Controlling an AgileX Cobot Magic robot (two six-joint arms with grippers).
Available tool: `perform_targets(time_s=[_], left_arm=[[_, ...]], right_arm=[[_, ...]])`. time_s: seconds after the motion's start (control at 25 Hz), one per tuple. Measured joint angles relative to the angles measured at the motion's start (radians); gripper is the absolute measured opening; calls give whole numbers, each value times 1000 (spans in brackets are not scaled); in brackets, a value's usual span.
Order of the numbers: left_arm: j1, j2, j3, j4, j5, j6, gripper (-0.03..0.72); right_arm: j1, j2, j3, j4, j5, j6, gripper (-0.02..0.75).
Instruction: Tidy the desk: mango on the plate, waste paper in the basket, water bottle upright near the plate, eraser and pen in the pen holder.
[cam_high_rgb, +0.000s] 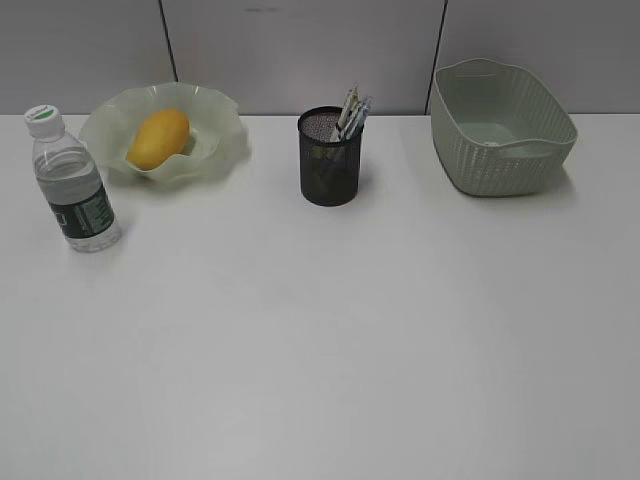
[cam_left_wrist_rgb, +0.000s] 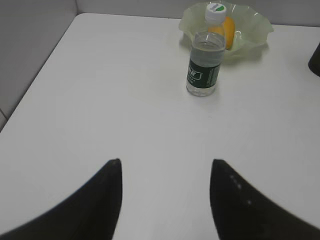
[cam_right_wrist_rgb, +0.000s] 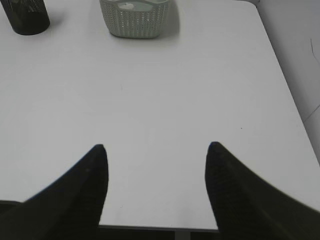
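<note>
On the white desk (cam_high_rgb: 320, 330) the mango (cam_high_rgb: 158, 138) lies in the wavy green plate (cam_high_rgb: 222, 112) at the back left. The water bottle (cam_high_rgb: 75, 185) stands upright just left of the plate. A pen (cam_high_rgb: 352, 112) sticks up out of the black mesh pen holder (cam_high_rgb: 330, 165); the eraser is hidden. The basket (cam_high_rgb: 500, 170) sits at the back right, and a small white lump, probably the waste paper (cam_right_wrist_rgb: 127, 6), lies inside it. My left gripper (cam_left_wrist_rgb: 166, 167) is open and empty, well short of the bottle (cam_left_wrist_rgb: 204, 65). My right gripper (cam_right_wrist_rgb: 157, 150) is open and empty over the desk's near edge.
Grey partition panels stand behind the desk. Neither arm shows in the exterior view. The desk's left edge (cam_left_wrist_rgb: 35, 90) runs close to a wall, and its right edge (cam_right_wrist_rgb: 287, 85) runs along a grey panel too.
</note>
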Motion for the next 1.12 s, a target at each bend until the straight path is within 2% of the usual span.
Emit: perform_targets(time_s=[1.12], left_arm=[[0,0,0,0,0,0,427]], right_arm=[[0,0,0,0,0,0,490]])
